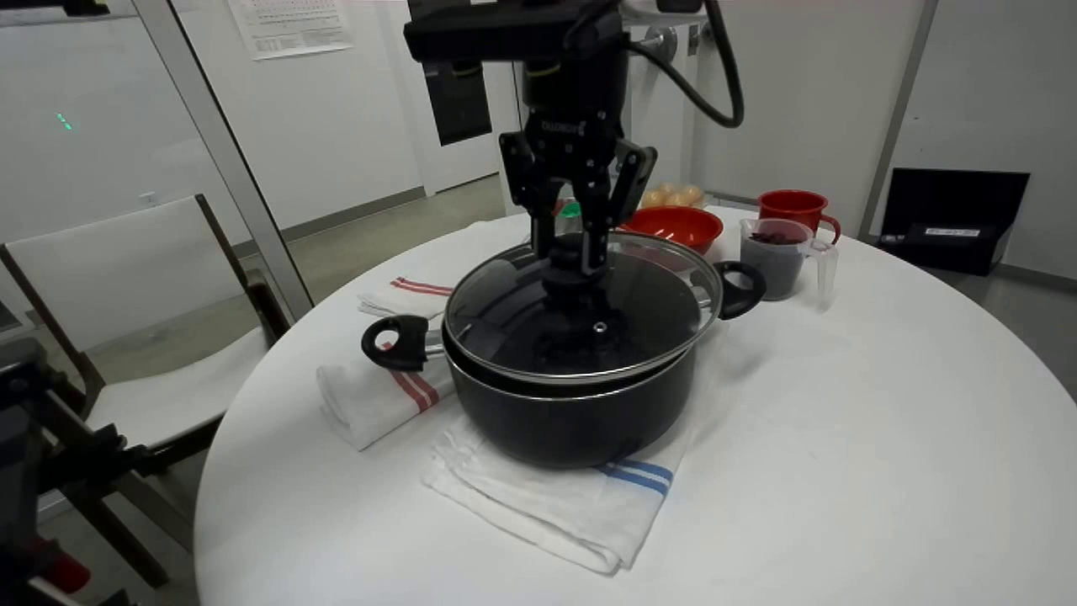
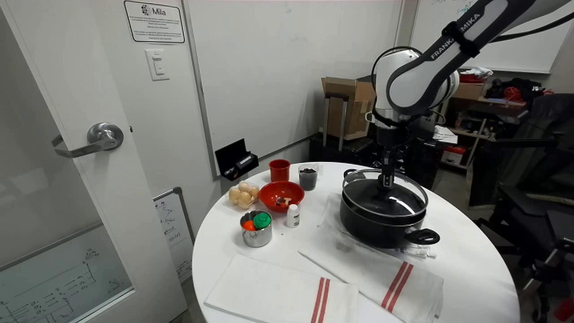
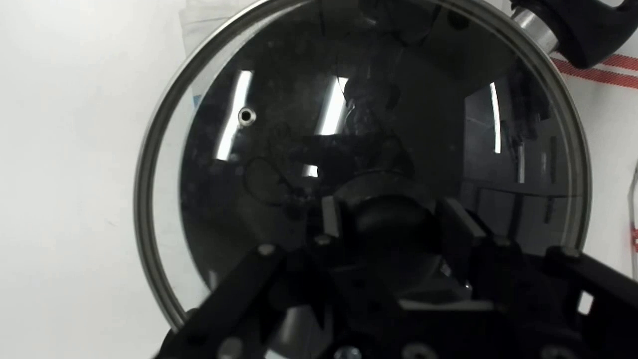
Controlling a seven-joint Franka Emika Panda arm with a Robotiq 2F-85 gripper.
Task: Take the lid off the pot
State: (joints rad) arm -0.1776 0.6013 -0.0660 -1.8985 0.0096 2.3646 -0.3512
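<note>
The clear glass lid with its metal rim and black knob is over the black pot. In both exterior views a dark gap shows between the lid rim and the pot rim, so the lid sits slightly raised above the pot. My gripper points down with a finger on each side of the black knob, shut on it. In the wrist view the gripper has the knob between its pads, and the glass lid fills the picture. The pot's inside is dark through the glass.
The pot stands on a blue-striped towel on a round white table. Red-striped towels lie beside it. A red bowl, red mug, measuring cup, white bottle, metal cup and eggs stand nearby.
</note>
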